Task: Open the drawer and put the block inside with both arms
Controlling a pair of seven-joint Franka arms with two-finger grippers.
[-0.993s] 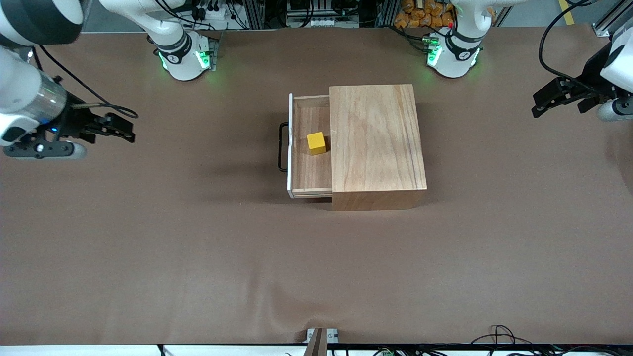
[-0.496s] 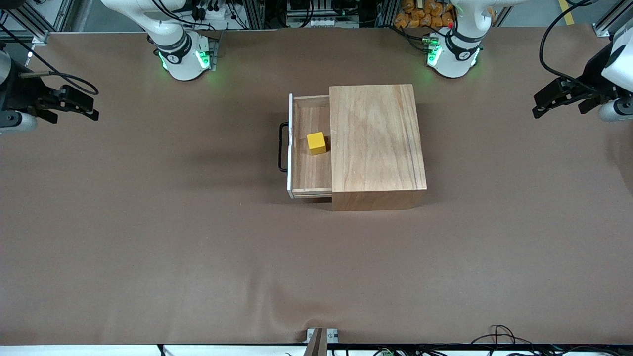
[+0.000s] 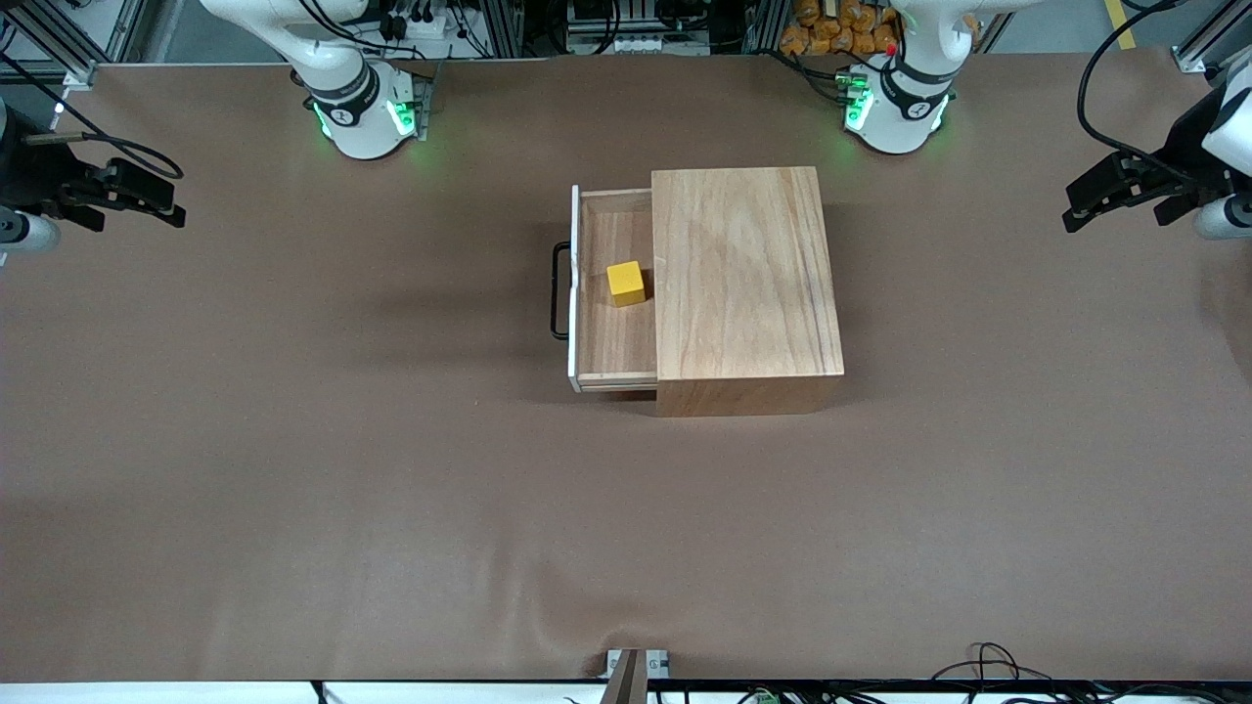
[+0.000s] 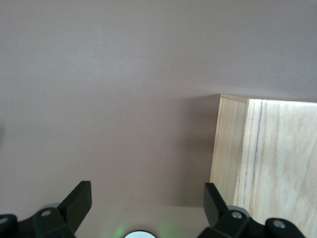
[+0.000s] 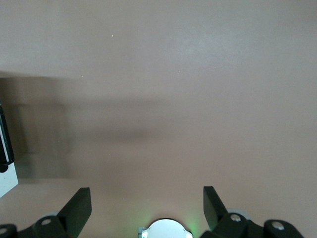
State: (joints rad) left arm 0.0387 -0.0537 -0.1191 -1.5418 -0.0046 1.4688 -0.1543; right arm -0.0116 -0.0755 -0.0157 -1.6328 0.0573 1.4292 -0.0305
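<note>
The wooden box point(image 3: 747, 279) sits mid-table w/ its drawer point(image 3: 614, 337) pulled part-way out toward the right arm's end; the white-edged front panel point(image 3: 574, 293) and black U-shaped handle point(image 3: 558, 290) face that end. The yellow block point(image 3: 626, 283) rests on the drawer floor, inside the tray, just beside the box's open face and apart from the front panel; nothing is touching it.

Right gripper point(image 3: 161, 198) hangs over bare table at the right arm's end, well apart from the drawer handle; fingers point(image 5: 79, 206) spread wide w/ nothing between them — the right wrist view shows only brown table cover point(image 5: 163, 99) between the tips, plus a sliver of the drawer's front panel and handle at the frame edge point(image 5: 6, 153).

Left gripper point(image 3: 1091, 201) hangs over bare table at the left arm's end, well apart from the box; fingers point(image 4: 79, 201) also wide apart, holding nothing — the left wrist view shows the table cover and a corner of the wooden box point(image 4: 267, 148) ahead of it.

Both arm bases point(image 3: 362, 112) point(image 3: 895, 108) show green lights along the table's edge farthest from the front camera.
</note>
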